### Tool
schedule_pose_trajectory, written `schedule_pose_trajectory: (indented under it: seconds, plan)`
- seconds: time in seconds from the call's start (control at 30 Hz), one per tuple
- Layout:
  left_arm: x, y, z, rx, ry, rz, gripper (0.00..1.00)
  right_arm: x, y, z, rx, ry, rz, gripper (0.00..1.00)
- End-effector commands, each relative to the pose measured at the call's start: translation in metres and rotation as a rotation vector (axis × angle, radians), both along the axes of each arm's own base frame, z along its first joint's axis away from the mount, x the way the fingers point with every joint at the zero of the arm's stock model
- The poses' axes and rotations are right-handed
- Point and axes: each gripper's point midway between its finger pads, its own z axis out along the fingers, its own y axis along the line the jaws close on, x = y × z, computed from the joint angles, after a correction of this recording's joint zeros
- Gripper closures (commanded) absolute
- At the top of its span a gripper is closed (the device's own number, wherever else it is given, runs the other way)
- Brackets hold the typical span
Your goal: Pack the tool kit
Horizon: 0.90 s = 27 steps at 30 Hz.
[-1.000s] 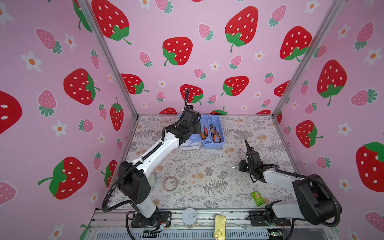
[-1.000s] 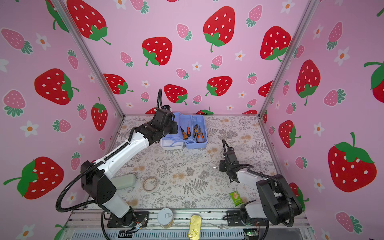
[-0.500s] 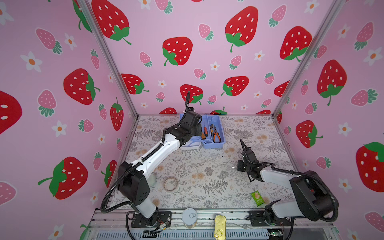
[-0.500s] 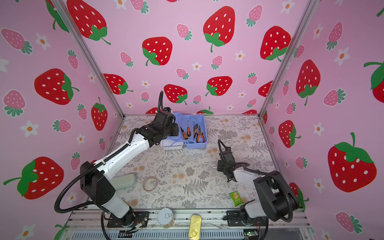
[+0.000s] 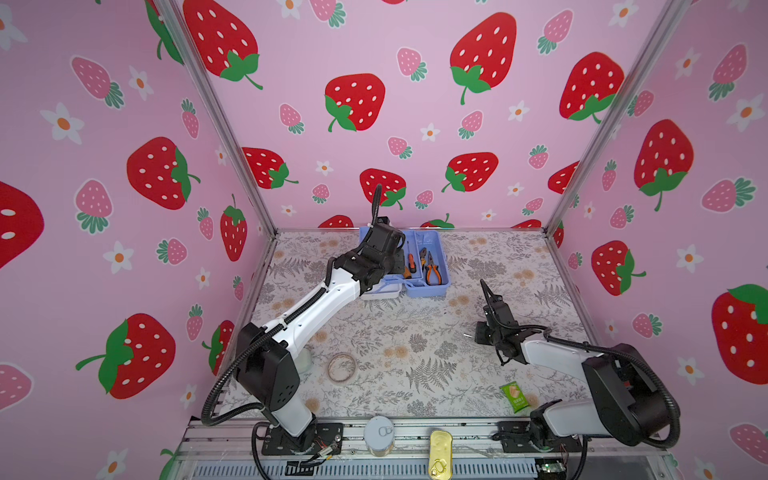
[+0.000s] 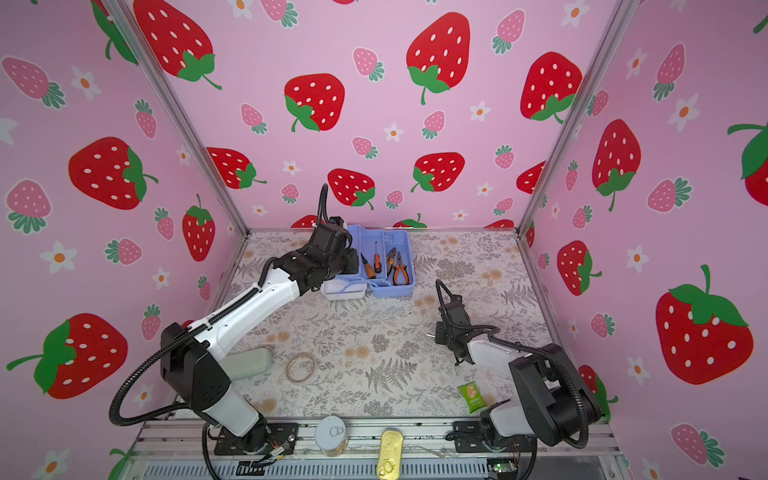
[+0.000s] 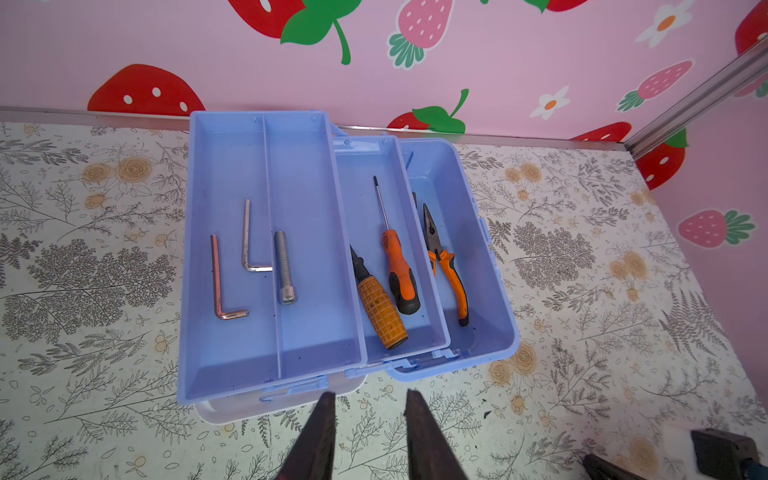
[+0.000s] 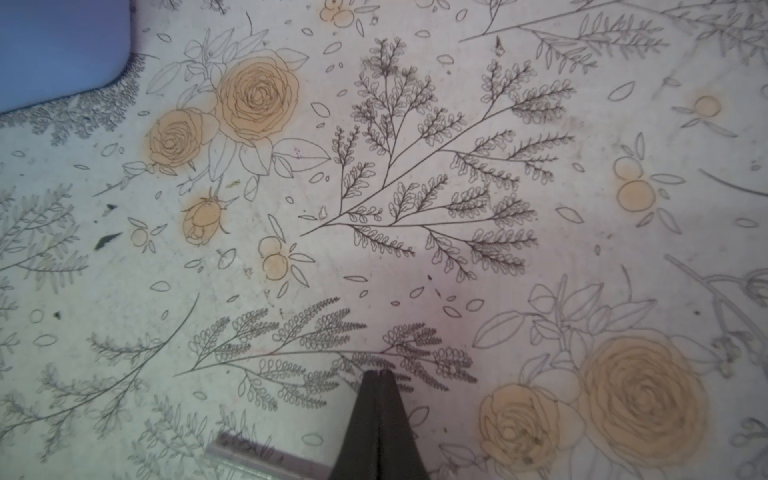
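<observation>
The tool kit (image 5: 432,286) stands open at the back of the table, its blue trays fanned out. In the left wrist view the top tray (image 7: 307,232) holds two hex keys (image 7: 220,282) and a bolt (image 7: 284,266). The middle tray holds two screwdrivers (image 7: 399,270), and the pliers (image 7: 451,270) lie in the base. The white lid (image 7: 232,411) shows under the top tray. My left gripper (image 7: 370,395) is open and empty just in front of the kit. My right gripper (image 8: 379,372) is shut on nothing above bare table, right of the kit (image 8: 58,50).
A tape ring (image 5: 341,368) and a pale green case (image 6: 249,362) lie front left. A green packet (image 5: 514,397) lies front right. A grey tin (image 5: 379,434) and a yellow tin (image 5: 440,455) sit on the front rail. A silvery bar (image 8: 249,453) shows beside the right fingers.
My right gripper's jaws have closed from partly open to shut. The left arm has stayed over the kit.
</observation>
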Motion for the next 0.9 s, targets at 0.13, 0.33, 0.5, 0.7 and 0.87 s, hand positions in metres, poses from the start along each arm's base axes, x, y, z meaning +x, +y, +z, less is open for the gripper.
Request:
schedule_pose_trajectory:
  seconds: [0.13,0.33,0.5,0.7,0.87]
  plan:
    - [-0.009,-0.002,0.013,-0.031,-0.011,-0.007,0.68,0.005,0.005,0.027,0.009,-0.044,0.037,1.0]
    - [-0.016,-0.007,0.016,-0.059,-0.009,-0.031,0.68,0.013,0.013,0.061,0.06,-0.133,0.078,1.0]
    - [-0.031,-0.025,0.015,-0.076,-0.016,-0.119,0.68,0.018,0.013,0.095,0.1,-0.223,0.094,1.0]
    - [-0.051,-0.05,0.009,-0.086,-0.014,-0.236,0.67,0.022,0.011,0.122,0.141,-0.28,0.103,1.0]
    - [-0.063,-0.067,0.005,-0.102,-0.02,-0.315,0.7,0.021,0.011,0.135,0.179,-0.307,0.119,1.0]
